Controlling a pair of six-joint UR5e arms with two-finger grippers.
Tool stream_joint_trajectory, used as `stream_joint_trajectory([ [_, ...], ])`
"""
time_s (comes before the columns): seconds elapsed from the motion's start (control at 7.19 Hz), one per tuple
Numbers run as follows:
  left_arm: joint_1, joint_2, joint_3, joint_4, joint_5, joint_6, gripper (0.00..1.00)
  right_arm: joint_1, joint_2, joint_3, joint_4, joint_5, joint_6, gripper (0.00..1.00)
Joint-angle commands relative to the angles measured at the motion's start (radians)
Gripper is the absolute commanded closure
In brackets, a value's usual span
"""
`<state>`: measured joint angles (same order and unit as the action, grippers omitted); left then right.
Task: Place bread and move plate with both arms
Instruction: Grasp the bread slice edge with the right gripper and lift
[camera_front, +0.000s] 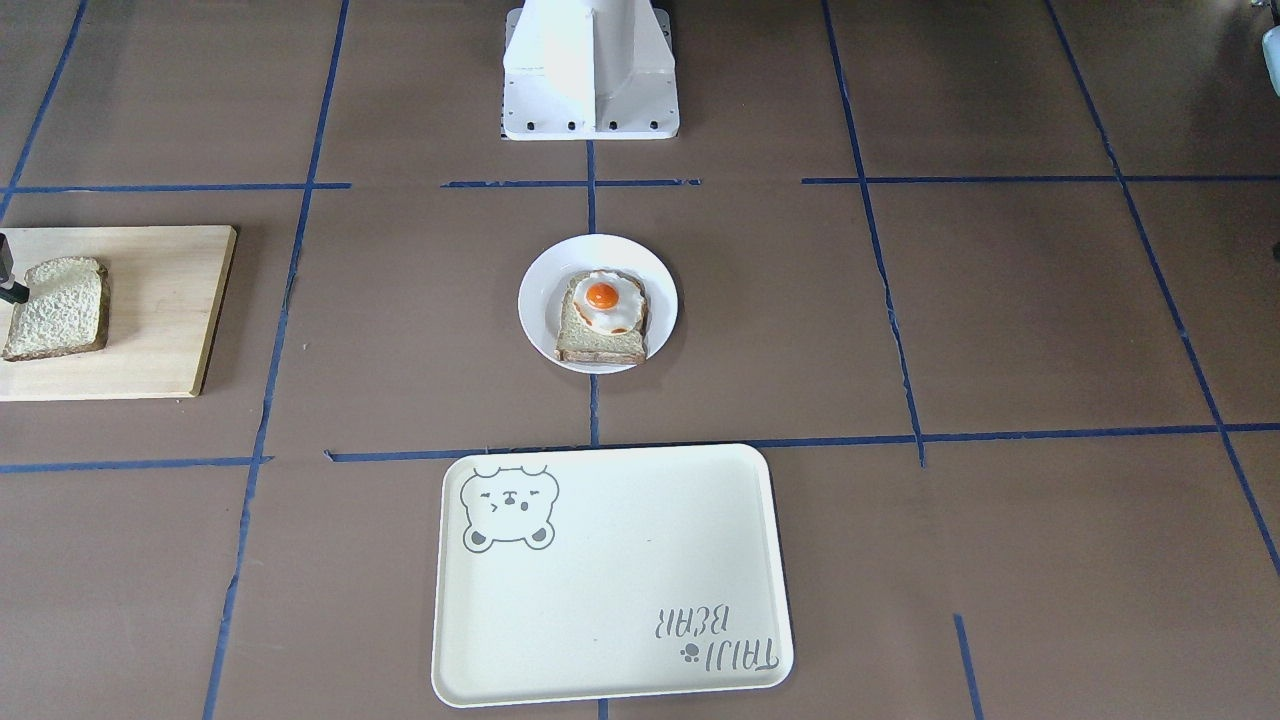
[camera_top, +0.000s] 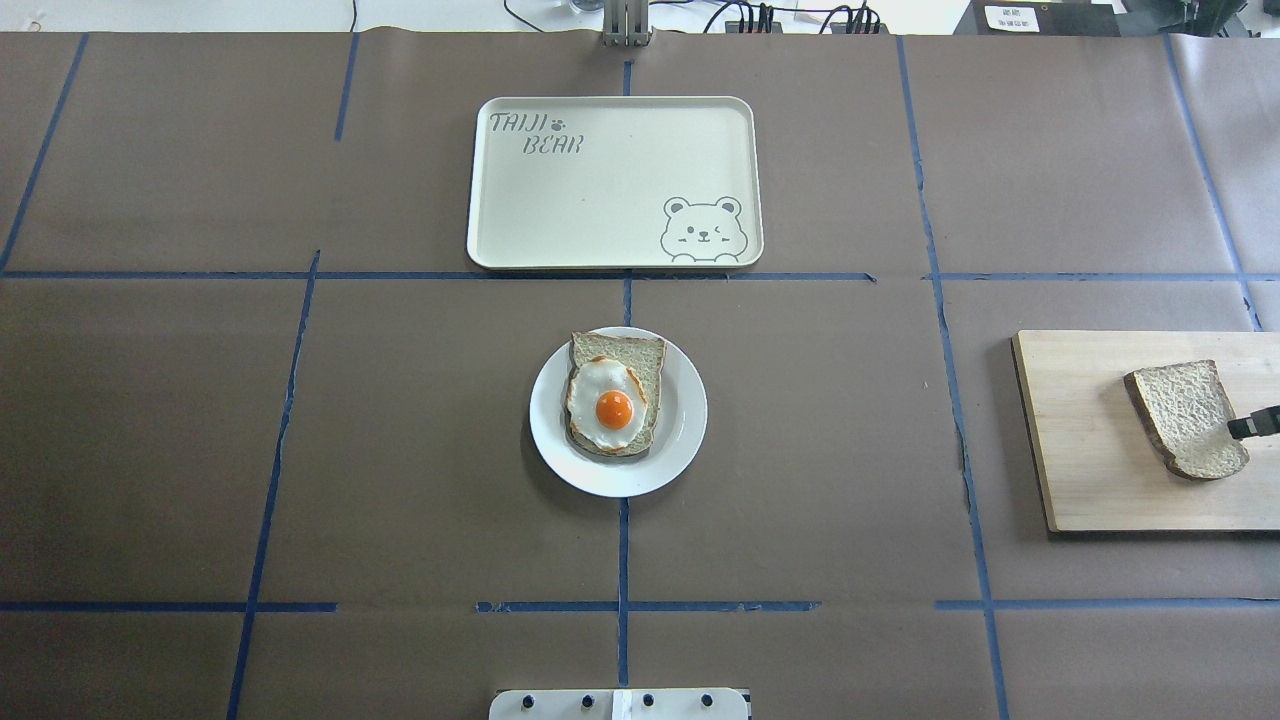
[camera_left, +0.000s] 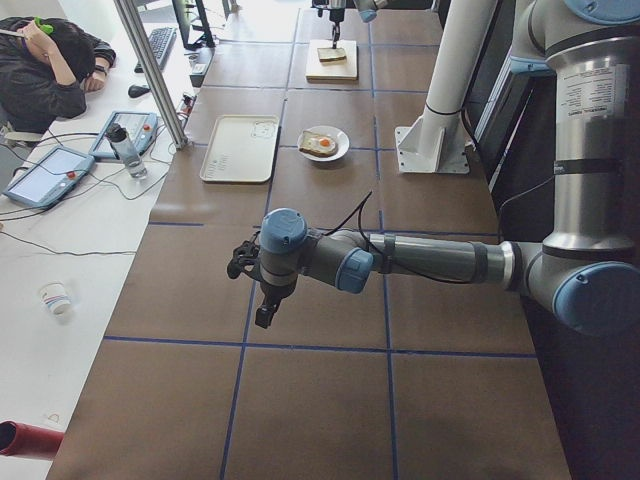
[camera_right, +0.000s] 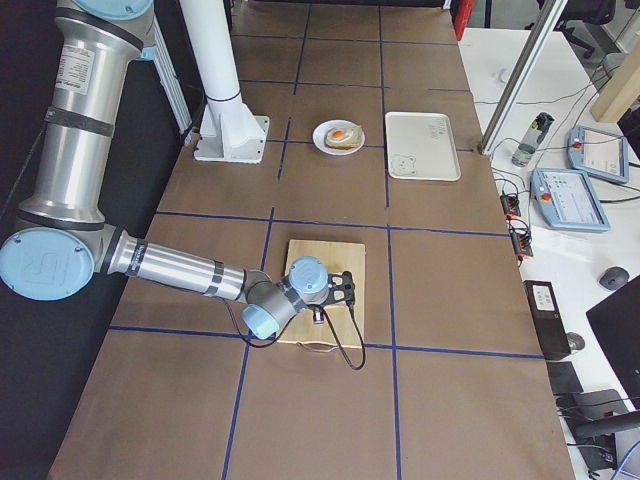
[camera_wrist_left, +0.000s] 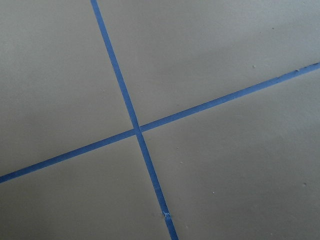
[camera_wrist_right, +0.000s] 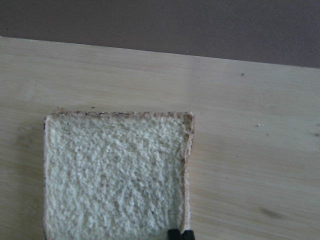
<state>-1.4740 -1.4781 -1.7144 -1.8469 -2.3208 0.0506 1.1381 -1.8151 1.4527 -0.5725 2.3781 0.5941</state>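
Note:
The plain bread (camera_top: 1188, 415) lies flat on a wooden board at the table's right end; it also shows in the front view (camera_front: 58, 308) and fills the right wrist view (camera_wrist_right: 115, 175). My right gripper (camera_top: 1245, 427) hangs low over the slice's outer crust edge. Its black fingertips (camera_wrist_right: 180, 234) show close together, with the bread's crust edge between them. The white plate (camera_top: 685, 440) sits at the table's middle and holds a second slice topped with a fried egg (camera_top: 612, 400). My left gripper (camera_left: 262, 318) hovers over bare table far to the left. I cannot tell whether it is open or shut.
The wooden board (camera_top: 1085, 450) reaches the right edge of the overhead view. A cream tray with a bear drawing (camera_top: 600, 190) lies beyond the plate. The white pedestal (camera_front: 590, 70) stands at the robot's side. Blue tape lines cross the brown table.

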Motion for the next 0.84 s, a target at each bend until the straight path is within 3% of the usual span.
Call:
stream_joint_trajectory([
  [0.0, 0.0, -0.001, -0.001, 0.0, 0.0, 0.0, 0.0, 0.0, -0.001, 0.005, 0.0, 0.001, 0.001, 1.0],
  [0.28, 0.003, -0.002, -0.001, 0.0, 0.0, 0.0, 0.0, 0.003, -0.003, 0.038, -0.001, 0.018, 0.007, 1.0],
  [0.7, 0.003, -0.002, 0.001, 0.0, 0.0, 0.0, 0.0, 0.077, 0.017, 0.113, -0.012, 0.168, 0.05, 1.0],
])
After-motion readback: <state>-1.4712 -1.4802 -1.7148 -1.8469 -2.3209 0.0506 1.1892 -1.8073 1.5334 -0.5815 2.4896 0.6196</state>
